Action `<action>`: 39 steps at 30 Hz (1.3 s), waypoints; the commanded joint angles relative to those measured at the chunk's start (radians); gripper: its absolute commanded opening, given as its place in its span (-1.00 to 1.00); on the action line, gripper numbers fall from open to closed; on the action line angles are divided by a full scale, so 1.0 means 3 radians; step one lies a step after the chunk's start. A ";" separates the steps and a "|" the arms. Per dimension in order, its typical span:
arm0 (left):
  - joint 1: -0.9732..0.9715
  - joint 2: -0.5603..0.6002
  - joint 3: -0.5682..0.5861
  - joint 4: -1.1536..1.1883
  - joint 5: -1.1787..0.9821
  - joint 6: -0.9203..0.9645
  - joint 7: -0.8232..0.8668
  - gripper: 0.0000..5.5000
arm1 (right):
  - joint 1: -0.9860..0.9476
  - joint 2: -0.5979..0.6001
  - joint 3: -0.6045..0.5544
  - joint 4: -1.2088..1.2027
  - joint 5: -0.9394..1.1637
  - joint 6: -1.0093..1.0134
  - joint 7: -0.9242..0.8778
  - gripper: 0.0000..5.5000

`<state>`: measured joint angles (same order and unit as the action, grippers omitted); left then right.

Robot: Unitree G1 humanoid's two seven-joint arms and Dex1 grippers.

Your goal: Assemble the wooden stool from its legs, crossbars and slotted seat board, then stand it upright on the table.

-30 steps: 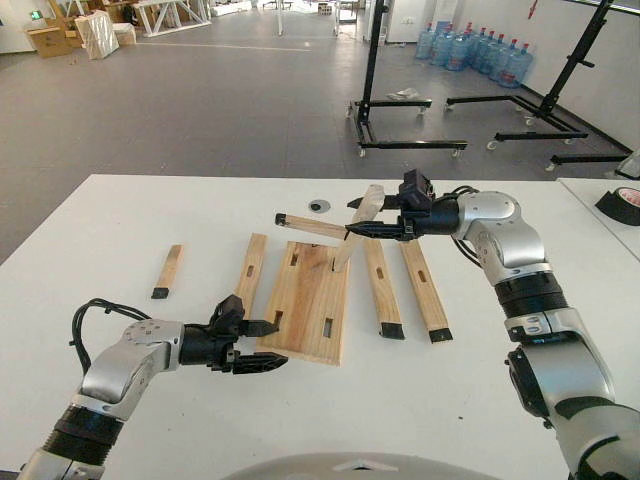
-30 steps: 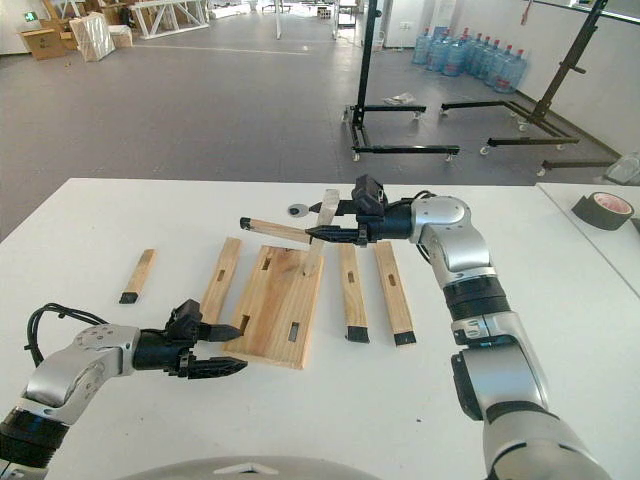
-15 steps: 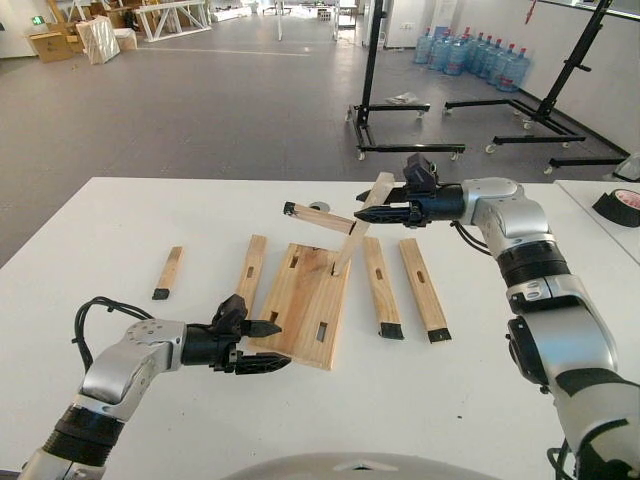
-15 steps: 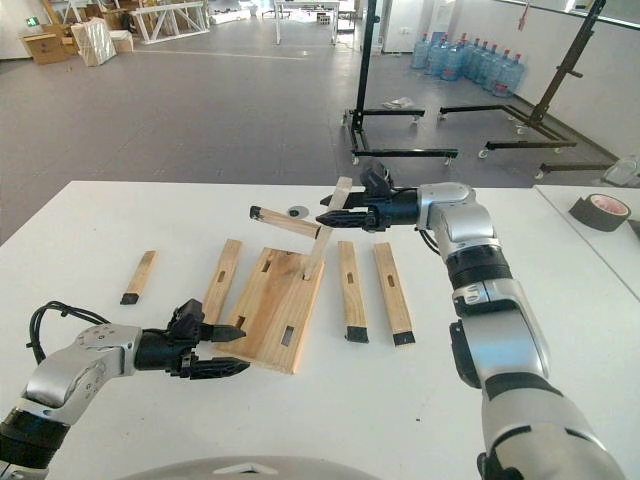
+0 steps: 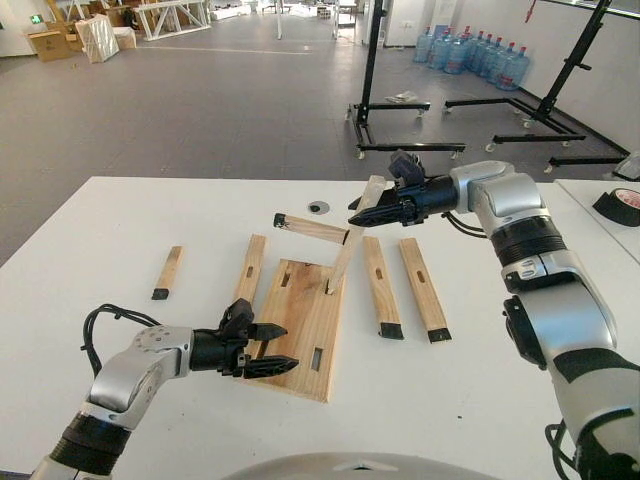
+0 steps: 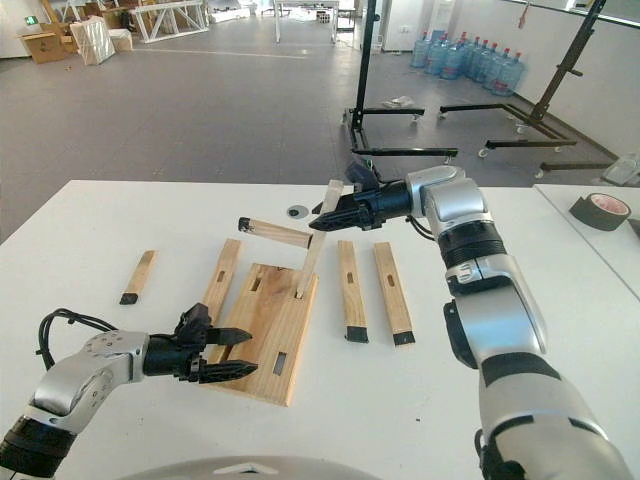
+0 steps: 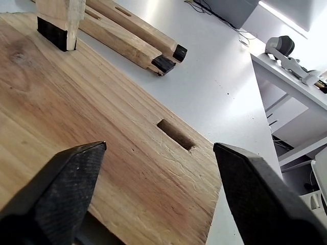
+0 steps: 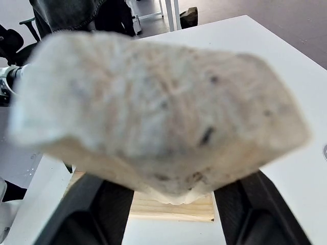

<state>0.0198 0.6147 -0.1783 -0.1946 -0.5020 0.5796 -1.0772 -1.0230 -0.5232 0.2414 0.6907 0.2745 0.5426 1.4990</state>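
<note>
Warehouse-type floor out back with black rolling stands [image 5: 412, 147] and a bunch of water jugs [image 5: 480, 50]; up front, got a white table [image 5: 100, 230] with stool parts spread all over it. Got the seat board [image 5: 300, 325] lying around the middle, slots facing up, one slot [image 7: 176, 134] plain to see from the left wrist. Got the right gripper [image 5: 365, 212] clamped on the upper part of the held leg [image 5: 343, 258], up above the board's far end. Leaning quite a bit, that leg, black-capped foot down on the board by a far slot; can't tell about it being properly seated or just resting there. Also got a crossbar [image 5: 312, 229] sticking out sideways from the held leg, pointing left, clear of the table. Down at the board's near-left corner, got the left gripper [image 5: 282, 347] with fingers spread wide over the wood, not pinching anything. Just right of the board, a spare leg [image 5: 381, 288] and a second spare leg [image 5: 423, 290] side by side; just left of it, a third leg [image 5: 249, 268]; farther left, well apart, a short crossbar piece [image 5: 168, 271].
</note>
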 commanded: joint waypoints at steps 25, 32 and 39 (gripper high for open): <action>0.0167 -0.0006 -0.0145 0.0290 0.0234 -0.0255 0.0161 0.40 | 0.0744 0.0152 0.0758 -0.0827 -0.0360 0.0642 -0.0561 -0.26; 0.0154 0.0022 -0.0225 0.0384 0.0279 -0.0214 0.0199 0.40 | 0.1020 0.0154 0.0835 -0.0969 -0.0325 0.0650 -0.0696 -0.26; 0.0202 0.0076 -0.0303 0.0229 0.0113 0.0306 0.0286 0.40 | 0.1018 0.0086 0.0821 -0.1096 -0.0238 0.0653 -0.0666 -0.26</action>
<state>0.0245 0.6149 -0.2183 -0.1619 -0.5028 0.5456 -1.0247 -0.9207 -0.5400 0.3425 0.3389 0.2619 0.6750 1.3134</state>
